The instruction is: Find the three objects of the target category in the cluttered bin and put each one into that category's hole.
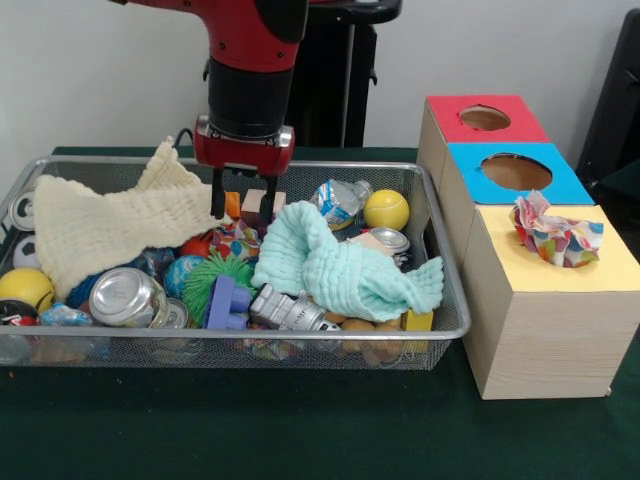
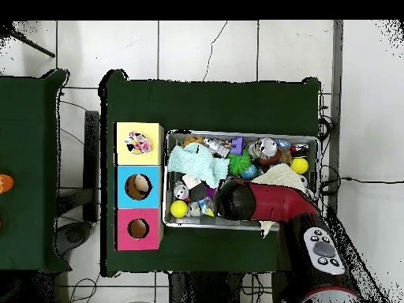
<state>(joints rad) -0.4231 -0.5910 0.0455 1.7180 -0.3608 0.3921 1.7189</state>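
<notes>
My gripper hangs open over the back middle of the wire bin, its two black fingers spread apart. Between and just behind them sit a small orange block and a tan wooden block; nothing is held. To the right stands the sorting box, with a red hole, a blue hole and a yellow top. A crumpled colourful paper ball rests on the yellow top. In the overhead view the arm covers part of the bin.
The bin holds a cream cloth, a mint cloth, a yellow ball, crushed cans, a plastic bottle, a purple block and a green spiky ball. Something tan shows inside the blue hole.
</notes>
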